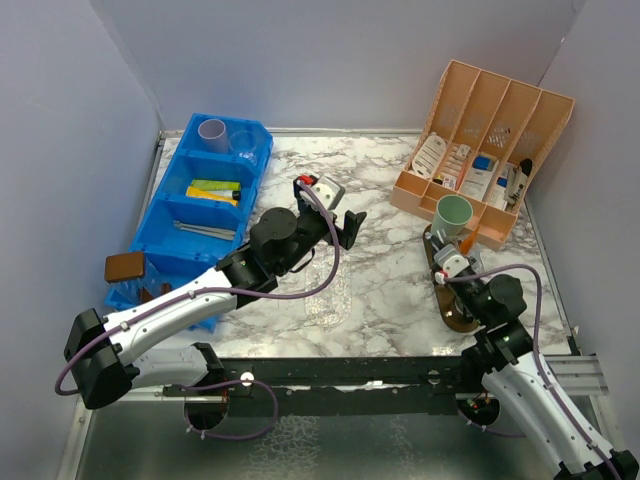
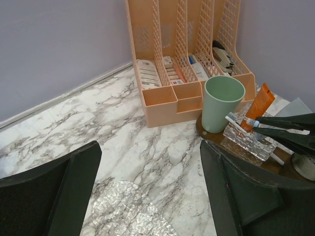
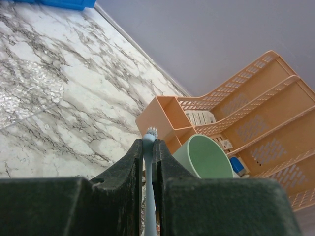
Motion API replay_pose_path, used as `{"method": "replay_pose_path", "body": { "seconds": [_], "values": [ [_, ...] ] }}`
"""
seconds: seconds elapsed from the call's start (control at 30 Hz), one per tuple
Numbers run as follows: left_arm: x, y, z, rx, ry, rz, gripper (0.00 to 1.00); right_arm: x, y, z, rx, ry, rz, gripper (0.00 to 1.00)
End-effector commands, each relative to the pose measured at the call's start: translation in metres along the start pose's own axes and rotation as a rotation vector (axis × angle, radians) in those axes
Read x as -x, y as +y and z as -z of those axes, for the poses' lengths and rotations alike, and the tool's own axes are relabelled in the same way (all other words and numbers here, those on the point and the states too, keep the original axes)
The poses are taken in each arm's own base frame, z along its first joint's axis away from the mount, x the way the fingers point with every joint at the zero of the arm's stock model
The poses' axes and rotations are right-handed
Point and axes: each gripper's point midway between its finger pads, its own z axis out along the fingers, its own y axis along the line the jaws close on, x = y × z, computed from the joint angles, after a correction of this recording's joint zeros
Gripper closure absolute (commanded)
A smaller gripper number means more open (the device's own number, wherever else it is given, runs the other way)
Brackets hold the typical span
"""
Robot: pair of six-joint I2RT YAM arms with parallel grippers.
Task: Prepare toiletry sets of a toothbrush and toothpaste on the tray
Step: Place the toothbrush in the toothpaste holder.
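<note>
A mint green cup [image 1: 455, 214] stands on a brown tray [image 1: 458, 318] at the right, in front of the peach organiser. My right gripper [image 1: 449, 262] is shut on a thin light-blue toothbrush [image 3: 148, 141] just beside the cup [image 3: 204, 158], over the tray. In the left wrist view the toothbrush [image 2: 237, 124] lies over a clear textured holder [image 2: 248, 142], with an orange tube [image 2: 259, 104] standing by the cup [image 2: 222, 103]. My left gripper [image 1: 351, 222] is open and empty above the table's middle [image 2: 147, 164].
A blue bin [image 1: 160, 215] at the left holds a lilac cup [image 1: 212, 131], a clear cup [image 1: 243, 140], coloured tubes [image 1: 215, 190] and toothbrushes [image 1: 205, 230]. A peach organiser [image 1: 490, 110] stands at the back right. A clear crinkled sheet [image 1: 325, 292] lies mid-table.
</note>
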Motion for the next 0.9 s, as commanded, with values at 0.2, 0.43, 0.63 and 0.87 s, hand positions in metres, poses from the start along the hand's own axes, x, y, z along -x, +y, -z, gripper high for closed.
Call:
{"method": "replay_pose_path", "body": {
  "seconds": [0.2,0.43,0.63,0.87],
  "values": [
    [0.015,0.001,0.005,-0.006,-0.055,0.009,0.15,0.007,-0.008,0.003,-0.030,-0.003,-0.032,0.67],
    [0.018,0.002,0.007,-0.003,-0.063,0.007,0.15,0.021,-0.017,0.006,-0.029,0.058,-0.191,0.64],
    [0.013,0.000,0.004,-0.009,-0.049,0.007,0.15,0.012,-0.028,0.005,-0.032,0.249,-0.250,0.62],
    [0.009,-0.001,0.001,-0.011,-0.039,0.011,0.15,0.018,-0.047,0.005,-0.062,0.373,-0.285,0.68]
  ]
}}
